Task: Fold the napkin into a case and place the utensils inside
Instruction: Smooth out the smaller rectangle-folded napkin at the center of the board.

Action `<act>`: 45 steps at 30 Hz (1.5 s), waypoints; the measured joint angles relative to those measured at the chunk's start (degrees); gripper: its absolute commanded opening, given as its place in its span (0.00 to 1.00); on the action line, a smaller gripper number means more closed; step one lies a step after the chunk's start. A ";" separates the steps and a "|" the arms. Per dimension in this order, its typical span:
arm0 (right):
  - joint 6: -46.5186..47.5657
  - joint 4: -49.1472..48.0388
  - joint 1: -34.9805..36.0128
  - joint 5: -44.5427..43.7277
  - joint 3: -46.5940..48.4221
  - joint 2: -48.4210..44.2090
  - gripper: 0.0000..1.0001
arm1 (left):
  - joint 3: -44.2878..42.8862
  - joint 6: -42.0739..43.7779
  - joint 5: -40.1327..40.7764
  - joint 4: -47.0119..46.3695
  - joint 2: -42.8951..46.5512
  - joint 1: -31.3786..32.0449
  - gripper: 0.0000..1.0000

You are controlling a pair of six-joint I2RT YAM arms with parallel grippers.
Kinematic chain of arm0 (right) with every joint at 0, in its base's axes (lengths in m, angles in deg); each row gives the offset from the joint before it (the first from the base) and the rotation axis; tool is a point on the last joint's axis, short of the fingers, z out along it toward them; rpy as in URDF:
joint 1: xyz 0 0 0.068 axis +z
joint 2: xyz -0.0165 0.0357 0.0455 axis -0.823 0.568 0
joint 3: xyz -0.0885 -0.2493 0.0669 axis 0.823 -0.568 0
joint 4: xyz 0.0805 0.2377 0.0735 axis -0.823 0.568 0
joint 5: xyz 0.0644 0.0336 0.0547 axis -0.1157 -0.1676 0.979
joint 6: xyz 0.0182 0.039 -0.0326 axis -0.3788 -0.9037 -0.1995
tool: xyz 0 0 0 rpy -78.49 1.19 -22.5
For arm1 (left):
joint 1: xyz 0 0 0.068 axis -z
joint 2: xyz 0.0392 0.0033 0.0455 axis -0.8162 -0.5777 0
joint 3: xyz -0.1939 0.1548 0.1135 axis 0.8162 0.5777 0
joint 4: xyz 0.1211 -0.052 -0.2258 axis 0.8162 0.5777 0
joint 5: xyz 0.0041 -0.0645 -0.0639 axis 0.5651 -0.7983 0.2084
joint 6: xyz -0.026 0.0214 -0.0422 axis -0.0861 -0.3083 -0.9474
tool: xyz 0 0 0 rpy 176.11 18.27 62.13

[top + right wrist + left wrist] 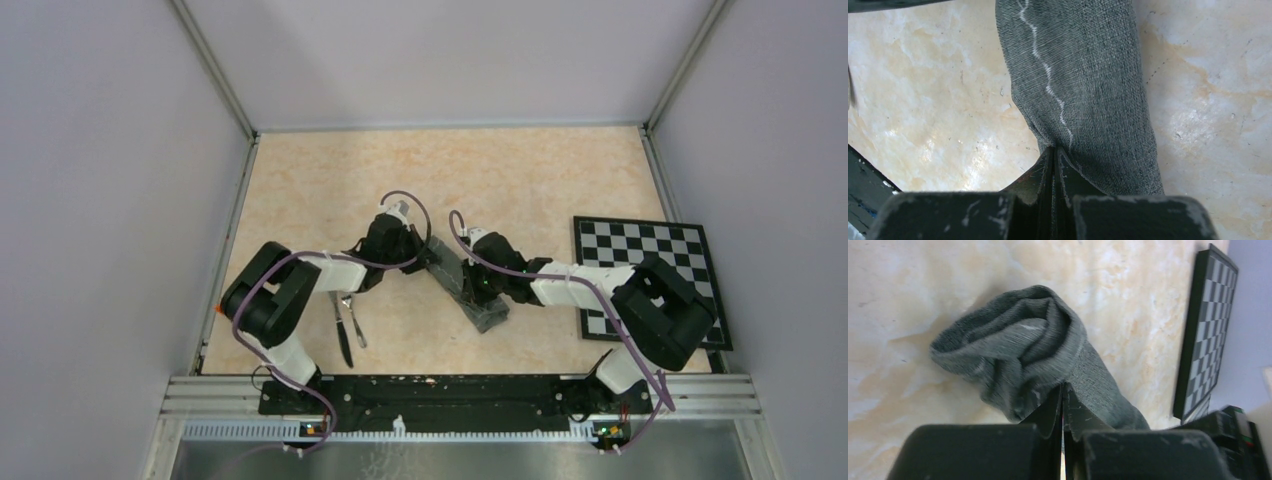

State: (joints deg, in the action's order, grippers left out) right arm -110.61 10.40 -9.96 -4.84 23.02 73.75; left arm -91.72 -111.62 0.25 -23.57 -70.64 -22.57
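Observation:
The dark grey napkin (487, 313) lies as a narrow oblong case, slanting from the table's middle toward the near right. In the left wrist view its far end (1018, 350) is bunched up and gapes open. My left gripper (428, 258) (1063, 386) is shut, its tips pinching the cloth at that upper end. My right gripper (470, 285) (1053, 149) is shut on a pucker of the napkin (1088, 75) near its light stitched line, about mid-length. The utensils, a silver knife (342, 335) and fork (355, 322), lie side by side under the left arm, apart from the cloth.
A black-and-white checkered board (640, 245) (1205, 335) lies at the right of the table, partly under the right arm. Walls close the table on three sides, and the arms' base rail runs along the near edge.

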 measured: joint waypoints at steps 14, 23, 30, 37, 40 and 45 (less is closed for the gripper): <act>-0.31 1.18 -1.79 6.05 0.74 -1.42 0.38 | 0.76 3.28 -6.60 -6.97 -6.45 -3.82 0.00; -5.70 -4.85 -8.52 14.19 13.25 5.84 0.18 | 0.66 5.79 -7.58 -6.84 -6.43 -4.50 0.00; -12.20 -14.99 -8.44 19.39 6.29 13.38 0.19 | 0.46 6.01 -7.72 -6.45 -6.43 -4.61 0.00; -13.31 -14.16 -8.92 20.55 -8.39 -0.09 0.34 | 0.22 6.47 -7.96 -5.92 -6.45 -4.72 0.00; -12.37 -10.10 -10.32 21.49 -9.44 -5.40 0.34 | 0.11 6.86 -8.11 -5.79 -6.47 -4.76 0.00; -9.77 -6.36 -12.31 22.64 -5.25 -4.68 0.32 | -0.11 7.10 -8.17 -5.70 -6.60 -5.27 0.00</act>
State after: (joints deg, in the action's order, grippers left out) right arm -120.38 4.04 -22.26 17.80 17.77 69.07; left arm -91.83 -104.51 -7.92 -29.28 -77.24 -27.83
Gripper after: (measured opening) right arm 0.322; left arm 0.003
